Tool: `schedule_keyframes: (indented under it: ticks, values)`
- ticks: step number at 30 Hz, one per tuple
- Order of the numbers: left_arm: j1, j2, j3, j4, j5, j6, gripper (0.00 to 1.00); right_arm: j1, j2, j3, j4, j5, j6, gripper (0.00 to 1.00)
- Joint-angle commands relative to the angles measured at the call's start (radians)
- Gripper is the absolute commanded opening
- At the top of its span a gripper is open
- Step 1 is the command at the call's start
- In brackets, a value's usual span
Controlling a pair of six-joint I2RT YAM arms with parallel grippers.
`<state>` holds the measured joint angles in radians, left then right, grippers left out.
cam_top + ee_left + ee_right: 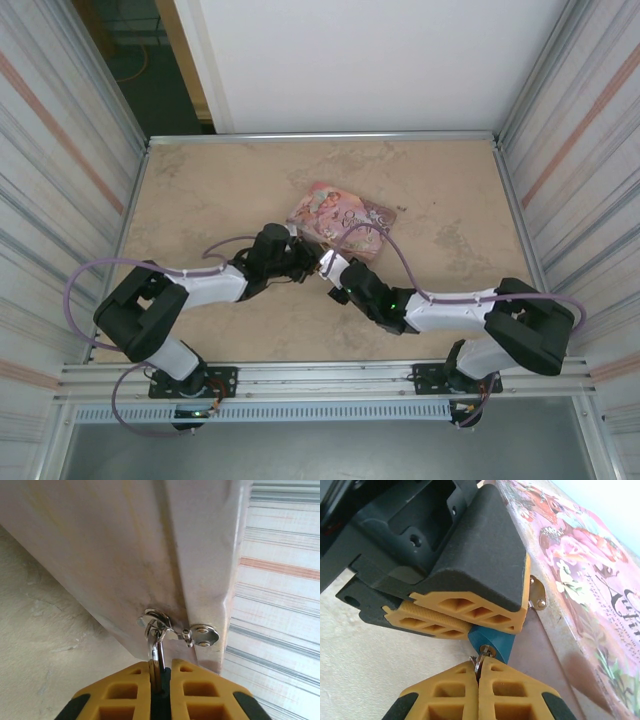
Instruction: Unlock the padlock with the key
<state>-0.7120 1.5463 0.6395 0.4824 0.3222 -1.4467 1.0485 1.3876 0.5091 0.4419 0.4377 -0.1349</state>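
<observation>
Closest to us in the right wrist view, at six o'clock, the right gripper [479,672] has its yellow fingers pressed together with no gap between them. They pinch the key [478,661], of which we see just a small metal sliver poking out at the fingertips. Directly at twelve o'clock from that sliver sits the padlock [497,642], its blue body touching the key's end. We cannot tell how far the key has entered the body.

The left gripper [487,630] reaches in from ten o'clock and clamps the blue body between its two yellow pads. Its jaws are narrow, and just the lower corner of the lock shows below them. At two o'clock of the lock runs the pink tin [580,575] with its illustrated lid. A pale metal hasp [538,597] sits on its side wall, just behind the left fingers.

In the left wrist view, we see the yellow pads at six o'clock closed tight on the padlock. Its shackle [155,649] rises toward twelve o'clock and hooks into the metal loop of the hasp on the tin's wall.

From above, we find both grippers meeting near the middle of the table [200,190]. The left arm comes in from eight o'clock and the right arm from four o'clock. The tin lies just beyond their fingertips, at twelve to one o'clock.
</observation>
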Motion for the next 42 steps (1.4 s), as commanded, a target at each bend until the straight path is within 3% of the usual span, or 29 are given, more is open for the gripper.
schedule_keyframes:
  ticks: [1,9,29,42]
  values:
    - [-0.048,-0.011,0.003,0.048,0.059,0.009,0.0,-0.025,-0.044,-0.005,0.076,0.017,0.172,0.0]
    - [-0.096,0.029,-0.007,0.093,0.04,-0.022,0.0,-0.064,-0.084,-0.05,0.053,-0.04,0.359,0.0]
    - [-0.13,0.099,-0.02,0.118,0.001,-0.037,0.0,-0.067,-0.038,-0.118,0.06,-0.022,0.425,0.0]
    - [-0.129,0.095,-0.037,0.101,-0.029,-0.016,0.23,-0.067,-0.056,-0.146,0.046,-0.027,0.453,0.0]
